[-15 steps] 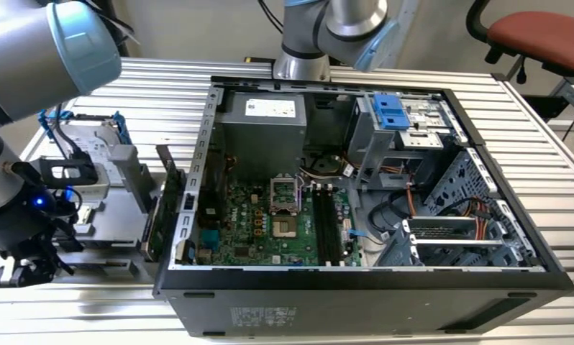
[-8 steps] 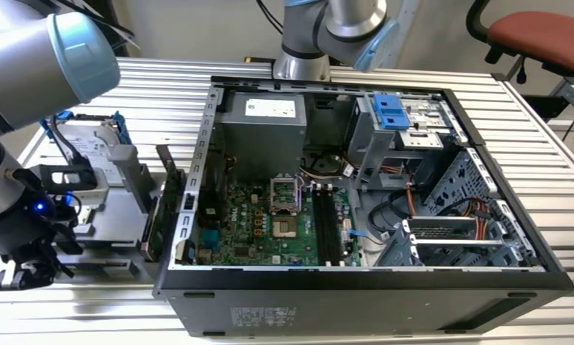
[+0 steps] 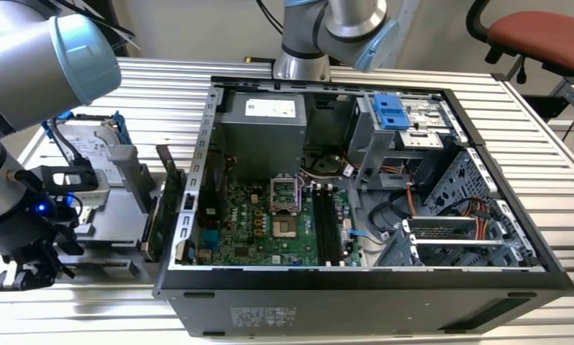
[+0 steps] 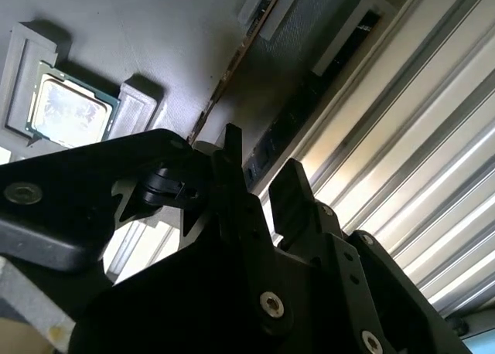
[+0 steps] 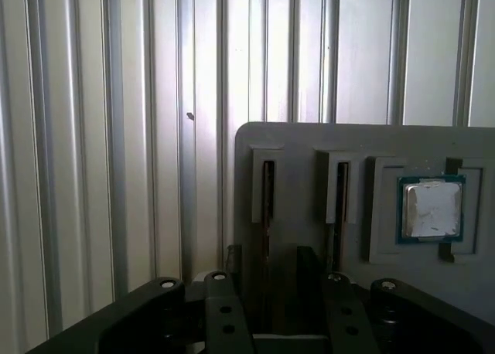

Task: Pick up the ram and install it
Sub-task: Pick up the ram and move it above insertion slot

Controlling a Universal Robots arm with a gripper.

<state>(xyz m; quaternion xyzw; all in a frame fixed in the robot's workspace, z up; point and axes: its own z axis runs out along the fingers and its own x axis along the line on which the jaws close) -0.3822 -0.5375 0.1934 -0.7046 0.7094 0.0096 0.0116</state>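
At the grey fixture [image 5: 309, 145], off the exterior view's left of the case [image 3: 364, 302]: fingers [image 5: 307, 265] parted, one on each side of a slot [image 5: 267, 176], nothing gripped. A gap between them is plain in both wrist views. Whether either finger touches the stick, cannot tell.

Ram [image 5: 267, 215] stands on edge in that slot. It is seen nearly edge-on, thin upper edge up, flat faces toward the two fingers. Its chips are in view between the slot's end holders. Long axis is level, running along the slot away from the wrist, parallel to the ribs of the counter [image 5: 93, 137].

Next slot over: second stick [image 5: 340, 215], same pose, parallel to the first. Beyond it, a square processor [image 5: 431, 209] in its own recess. Fixture lies flat on the counter.

Handling, as judged:
- Light, stiff, thin board. It will not sag, but it is brittle.
- The chips and the contact edge want no scraping.
- The faces are smooth and probably slick, so the pinch must be square.
- Best hold is across the two flat faces, near mid-length, on the part standing proud of the slot.
- An off-centre hold would let it pivot, and a skewed one would bind it against the slot walls.

Case lies open on the counter, its motherboard slots [image 3: 330, 223] well apart from the fixture. Ram not yet installed.
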